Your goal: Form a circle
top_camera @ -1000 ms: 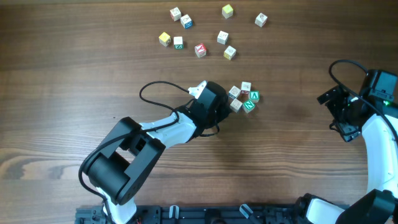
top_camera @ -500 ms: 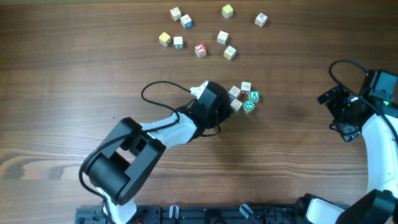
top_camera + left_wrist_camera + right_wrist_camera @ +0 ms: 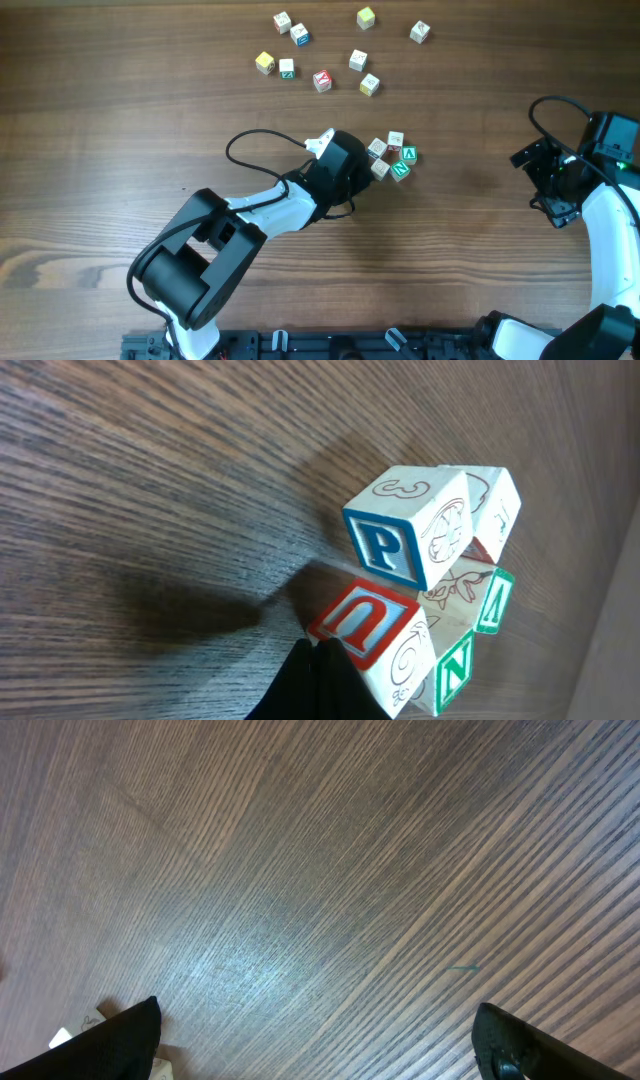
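Observation:
The circle [image 3: 391, 158] is a tight cluster of small wooden letter cubes near the table's middle. In the left wrist view I see a blue P cube [image 3: 395, 542], a red U cube [image 3: 362, 620], a green N cube [image 3: 455, 675], a green-faced cube [image 3: 493, 600] and a plain cube [image 3: 497, 510] packed together. My left gripper [image 3: 366, 166] is shut and empty, its tips [image 3: 318, 665] resting against the red U cube's near corner. My right gripper [image 3: 535, 185] stands wide open over bare wood [image 3: 315, 1050], far right of the cluster.
Several loose letter cubes [image 3: 322, 80] lie scattered along the table's far side. The left arm's black cable [image 3: 250, 150] loops over the wood left of the cluster. The right arm's forearm and wrist fill the lower part of the right edge.

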Robot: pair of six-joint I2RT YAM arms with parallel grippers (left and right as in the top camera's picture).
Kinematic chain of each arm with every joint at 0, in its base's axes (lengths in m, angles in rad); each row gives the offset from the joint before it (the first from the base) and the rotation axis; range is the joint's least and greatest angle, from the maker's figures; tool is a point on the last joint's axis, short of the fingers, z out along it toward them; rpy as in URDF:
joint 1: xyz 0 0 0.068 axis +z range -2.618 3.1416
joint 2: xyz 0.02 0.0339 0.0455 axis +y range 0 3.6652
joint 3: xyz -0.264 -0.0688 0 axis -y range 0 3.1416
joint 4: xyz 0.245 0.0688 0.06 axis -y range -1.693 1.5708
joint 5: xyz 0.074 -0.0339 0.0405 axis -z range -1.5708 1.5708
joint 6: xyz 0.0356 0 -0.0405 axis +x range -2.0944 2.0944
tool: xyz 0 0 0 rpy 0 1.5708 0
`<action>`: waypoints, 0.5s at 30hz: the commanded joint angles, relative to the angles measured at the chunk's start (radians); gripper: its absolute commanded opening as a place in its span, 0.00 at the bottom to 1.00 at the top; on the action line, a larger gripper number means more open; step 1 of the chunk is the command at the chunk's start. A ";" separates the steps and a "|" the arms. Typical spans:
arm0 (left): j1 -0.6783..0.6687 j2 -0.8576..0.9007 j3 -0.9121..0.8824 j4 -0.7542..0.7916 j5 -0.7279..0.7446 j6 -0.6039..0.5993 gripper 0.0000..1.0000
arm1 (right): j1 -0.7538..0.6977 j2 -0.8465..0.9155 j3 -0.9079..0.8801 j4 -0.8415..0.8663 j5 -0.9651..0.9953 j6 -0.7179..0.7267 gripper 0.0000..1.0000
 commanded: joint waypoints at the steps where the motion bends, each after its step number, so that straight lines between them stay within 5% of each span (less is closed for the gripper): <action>1: -0.004 0.017 0.001 0.007 -0.025 -0.010 0.04 | 0.000 0.006 0.020 0.000 -0.010 0.012 1.00; 15: -0.004 0.017 0.001 0.018 -0.051 -0.010 0.04 | 0.000 0.006 0.020 0.000 -0.010 0.013 1.00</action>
